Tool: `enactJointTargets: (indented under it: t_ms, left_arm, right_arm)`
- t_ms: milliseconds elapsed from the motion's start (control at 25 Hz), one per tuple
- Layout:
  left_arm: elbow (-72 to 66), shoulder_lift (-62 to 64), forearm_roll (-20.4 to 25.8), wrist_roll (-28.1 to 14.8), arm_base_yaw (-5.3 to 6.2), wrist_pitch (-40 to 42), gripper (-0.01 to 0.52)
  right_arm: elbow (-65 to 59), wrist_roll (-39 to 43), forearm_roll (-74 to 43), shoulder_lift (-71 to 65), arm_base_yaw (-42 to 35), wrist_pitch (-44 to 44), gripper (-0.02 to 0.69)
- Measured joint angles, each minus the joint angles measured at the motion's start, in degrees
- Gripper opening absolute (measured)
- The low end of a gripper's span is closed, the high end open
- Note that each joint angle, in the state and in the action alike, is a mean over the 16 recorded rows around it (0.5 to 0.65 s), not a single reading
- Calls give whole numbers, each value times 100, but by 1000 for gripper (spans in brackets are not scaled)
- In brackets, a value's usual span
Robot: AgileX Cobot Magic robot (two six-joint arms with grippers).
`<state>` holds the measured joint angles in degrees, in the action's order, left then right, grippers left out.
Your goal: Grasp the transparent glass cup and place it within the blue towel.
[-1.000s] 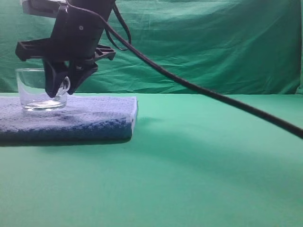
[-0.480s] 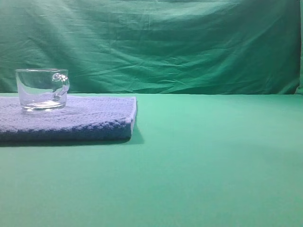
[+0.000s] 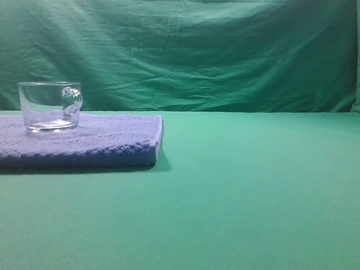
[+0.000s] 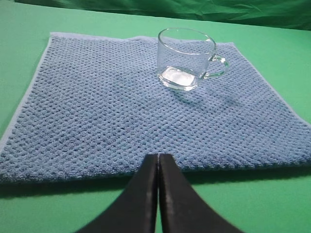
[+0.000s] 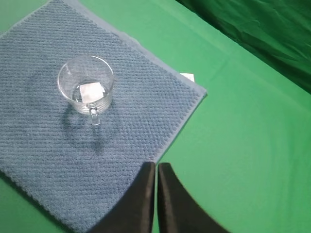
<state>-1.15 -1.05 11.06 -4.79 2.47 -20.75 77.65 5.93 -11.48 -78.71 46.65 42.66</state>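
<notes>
So the green worktop [image 3: 253, 197] shows in every view, with a wrinkly green backdrop cloth [image 3: 214, 50] hanging behind it. The blue towel [image 3: 84, 143] lies flat on the worktop at the left side of the exterior view, folded thick, nubbly texture all over. The transparent glass cup [image 3: 49, 106] stands upright on the towel, well inside its edges, handle sticking out to the side. From the left wrist cam the cup [image 4: 187, 58] sits toward the far part of the towel [image 4: 121, 111], and the left claw [image 4: 158, 165] is down at the near edge with its two fingers pressed together, nothing between them. Right wrist cam looks down at the cup [image 5: 86, 88] from above; the right claw [image 5: 156, 172] also has its fingers together, empty, well apart from the cup. A little white tag [image 5: 187, 77] pokes out by the towel's corner.
</notes>
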Motion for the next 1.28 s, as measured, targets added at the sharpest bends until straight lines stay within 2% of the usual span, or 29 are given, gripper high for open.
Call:
enactJointTargets:
  t_ms: [280,480,720,1000,1280]
  left_arm:
    - [0,0,0,0,0,0,0]
    - [0,0,0,0,0,0,0]
    - [0,0,0,0,0,0,0]
    - [0,0,0,0,0,0,0]
    - [0,0,0,0,0,0,0]
  right_arm:
    - [-2243,19,204,1674,0,-1415,0]
    - [-3380,32,298,2921,0,-1835,0]
    - [-4072,65,348,4178,0,-1594,0]
    - [-4264,141,284,5159,-42,-1043,0]
    - [-4484,216,184,5740,-671,-1002,0]
